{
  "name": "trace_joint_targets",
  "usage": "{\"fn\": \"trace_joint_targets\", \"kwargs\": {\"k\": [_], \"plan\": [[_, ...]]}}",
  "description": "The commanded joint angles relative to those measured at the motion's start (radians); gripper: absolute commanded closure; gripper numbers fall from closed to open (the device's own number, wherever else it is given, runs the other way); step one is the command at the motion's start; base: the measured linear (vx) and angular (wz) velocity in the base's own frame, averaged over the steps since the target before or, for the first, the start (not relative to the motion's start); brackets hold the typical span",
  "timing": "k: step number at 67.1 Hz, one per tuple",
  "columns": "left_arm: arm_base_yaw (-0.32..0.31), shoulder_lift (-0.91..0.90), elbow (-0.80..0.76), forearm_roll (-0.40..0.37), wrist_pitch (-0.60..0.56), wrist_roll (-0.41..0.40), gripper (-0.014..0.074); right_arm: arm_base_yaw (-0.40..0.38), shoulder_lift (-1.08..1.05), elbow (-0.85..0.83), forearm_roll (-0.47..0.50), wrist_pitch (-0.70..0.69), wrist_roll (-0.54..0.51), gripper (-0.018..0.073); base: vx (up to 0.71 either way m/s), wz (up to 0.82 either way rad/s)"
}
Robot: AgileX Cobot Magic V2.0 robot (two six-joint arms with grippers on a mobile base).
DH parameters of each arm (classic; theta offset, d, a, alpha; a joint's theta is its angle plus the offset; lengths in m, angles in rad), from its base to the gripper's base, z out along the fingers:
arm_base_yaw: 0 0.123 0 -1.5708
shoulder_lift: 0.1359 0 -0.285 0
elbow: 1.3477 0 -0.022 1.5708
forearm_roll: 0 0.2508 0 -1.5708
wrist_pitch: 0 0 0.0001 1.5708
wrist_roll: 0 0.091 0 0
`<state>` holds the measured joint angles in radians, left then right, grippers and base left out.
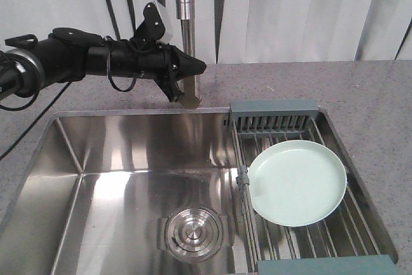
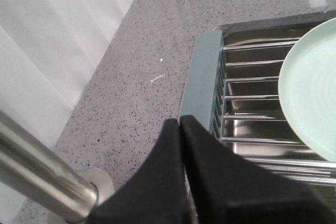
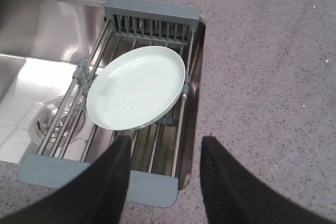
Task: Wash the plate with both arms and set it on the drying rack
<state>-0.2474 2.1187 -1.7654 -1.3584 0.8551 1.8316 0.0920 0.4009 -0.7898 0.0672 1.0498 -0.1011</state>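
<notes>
The pale mint-green plate (image 1: 296, 181) lies on the rods of the drying rack (image 1: 273, 114) over the right end of the sink. It also shows in the right wrist view (image 3: 136, 87) and at the edge of the left wrist view (image 2: 312, 98). My left gripper (image 1: 196, 67) is shut and empty, held up by the faucet at the back, well left of the plate; its closed tips (image 2: 179, 121) point toward the rack's slotted end piece (image 2: 202, 87). My right gripper (image 3: 167, 142) is open and empty, held up in front of the rack's near end piece (image 3: 94, 179), well short of the plate. It is out of the front view.
The steel faucet (image 1: 185, 30) stands right behind my left gripper. The steel sink (image 1: 116, 152) holds a round drain (image 1: 193, 232). Speckled grey counter (image 3: 262, 77) lies right of the rack. White curtains hang behind.
</notes>
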Motion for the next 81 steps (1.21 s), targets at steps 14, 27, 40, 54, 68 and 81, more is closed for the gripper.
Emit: {"fn": "trace_joint_targets", "kwargs": {"k": [14, 27, 40, 54, 68, 81], "plan": [[0.001, -0.222, -0.035, 0.172, 0.086, -0.395, 0.0603, -0.003, 0.008, -0.026, -0.003, -0.060, -0.004, 0.0240, 0.00, 0.00], [0.001, -0.301, -0.035, 0.562, 0.089, -0.846, 0.0603, -0.003, 0.008, -0.026, -0.003, -0.060, -0.004, 0.0240, 0.00, 0.00], [0.013, -0.382, 0.022, 0.883, 0.051, -1.392, 0.0603, -0.003, 0.008, -0.026, -0.003, -0.060, -0.004, 0.0240, 0.00, 0.00], [0.026, -0.591, 0.327, 0.978, -0.165, -1.548, 0.0603, -0.003, 0.008, -0.026, -0.003, -0.060, -0.004, 0.0240, 0.00, 0.00], [0.034, -0.799, 0.545, 1.118, -0.192, -1.682, 0.0603, -0.003, 0.008, -0.026, -0.003, -0.060, -0.004, 0.0240, 0.00, 0.00], [0.035, -1.021, 0.722, 1.284, -0.207, -1.841, 0.0603, -0.003, 0.008, -0.026, -0.003, -0.060, -0.004, 0.0240, 0.00, 0.00]]}}
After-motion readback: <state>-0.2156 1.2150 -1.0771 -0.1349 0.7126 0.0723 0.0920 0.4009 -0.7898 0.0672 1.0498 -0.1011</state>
